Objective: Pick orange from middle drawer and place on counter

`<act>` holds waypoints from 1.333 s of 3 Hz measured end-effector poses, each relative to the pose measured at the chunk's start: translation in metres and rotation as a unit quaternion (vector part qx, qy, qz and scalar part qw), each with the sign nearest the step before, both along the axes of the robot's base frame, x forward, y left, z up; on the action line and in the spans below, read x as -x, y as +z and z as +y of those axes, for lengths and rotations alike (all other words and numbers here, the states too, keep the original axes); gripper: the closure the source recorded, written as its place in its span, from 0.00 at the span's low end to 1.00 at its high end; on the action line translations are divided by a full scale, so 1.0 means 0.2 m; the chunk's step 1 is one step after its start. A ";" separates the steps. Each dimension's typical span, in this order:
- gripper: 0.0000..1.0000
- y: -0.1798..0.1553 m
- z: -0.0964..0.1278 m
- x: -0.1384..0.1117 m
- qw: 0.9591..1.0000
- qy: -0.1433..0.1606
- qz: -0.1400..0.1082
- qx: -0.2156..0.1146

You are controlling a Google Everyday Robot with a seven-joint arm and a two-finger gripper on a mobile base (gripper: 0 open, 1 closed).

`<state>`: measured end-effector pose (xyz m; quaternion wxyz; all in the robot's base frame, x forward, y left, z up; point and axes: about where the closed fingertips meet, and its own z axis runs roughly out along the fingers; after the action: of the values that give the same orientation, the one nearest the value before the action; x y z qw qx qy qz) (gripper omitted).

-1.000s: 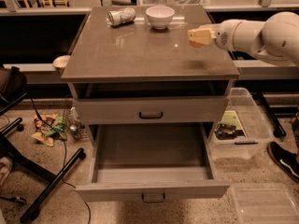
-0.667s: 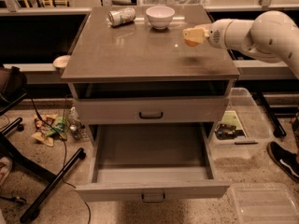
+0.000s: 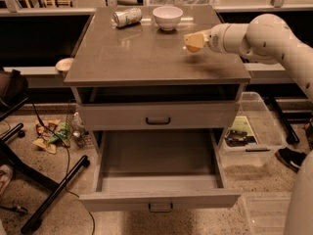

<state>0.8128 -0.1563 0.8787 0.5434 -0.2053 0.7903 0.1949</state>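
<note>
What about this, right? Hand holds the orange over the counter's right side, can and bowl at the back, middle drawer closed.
Yes: the camera view shows the middle drawer closed. The rest stands: the hand holds the orange over the right side of the counter, can and bowl at the back.
</note>
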 end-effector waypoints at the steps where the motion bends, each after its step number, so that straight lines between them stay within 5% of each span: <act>1: 1.00 -0.05 0.02 -0.04 1.000 -0.003 0.004 0.003; 4: 0.35 -0.12 0.04 -0.09 1.000 -0.009 0.019 0.001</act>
<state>0.8298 -0.1473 0.8541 0.5300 -0.1952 0.8024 0.1927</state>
